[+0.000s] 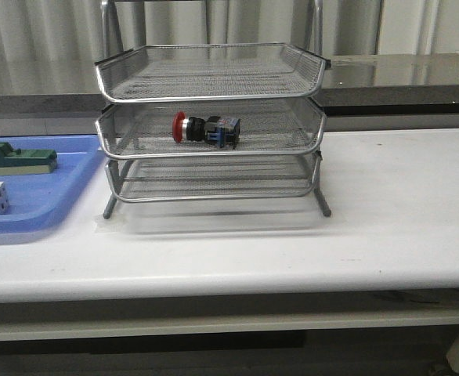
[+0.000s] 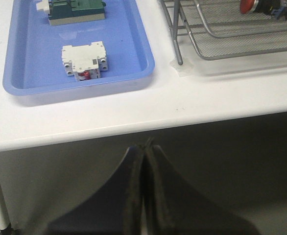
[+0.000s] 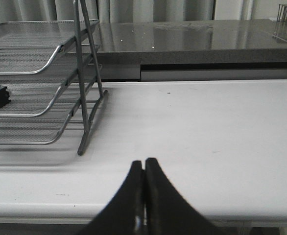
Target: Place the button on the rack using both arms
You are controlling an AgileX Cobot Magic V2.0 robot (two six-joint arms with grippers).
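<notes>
Button [image 1: 206,129] lies on its side in the middle tray of the rack [image 1: 211,125], red head to the left and blue-and-black block to the right, left of the tray's centre and towards its near rim. It rests on the mesh with nothing holding it, so the placing looks done.

Both arms are drawn back off the near edge of the worktop [image 1: 386,219]. The left gripper [image 2: 143,191] hangs beyond that edge with its jaws pressed together and nothing between them; the right gripper [image 3: 143,196] sits low at the near edge, right of the rack, its jaws likewise closed and empty.

What could go wrong from here is small, I judge. The button's round head and collar could let it roll on the mesh if the rack is knocked, and the tray looks as if it may slide, so a bump from either arm against the rack's legs or the tray front could shift the button or push the tray. The blue tray [image 2: 133,49] on the left, holding the white switch [image 2: 83,60] and green block [image 2: 77,10], sits just beside the rack's left leg and could be nudged by the left arm if it swings in again.
</notes>
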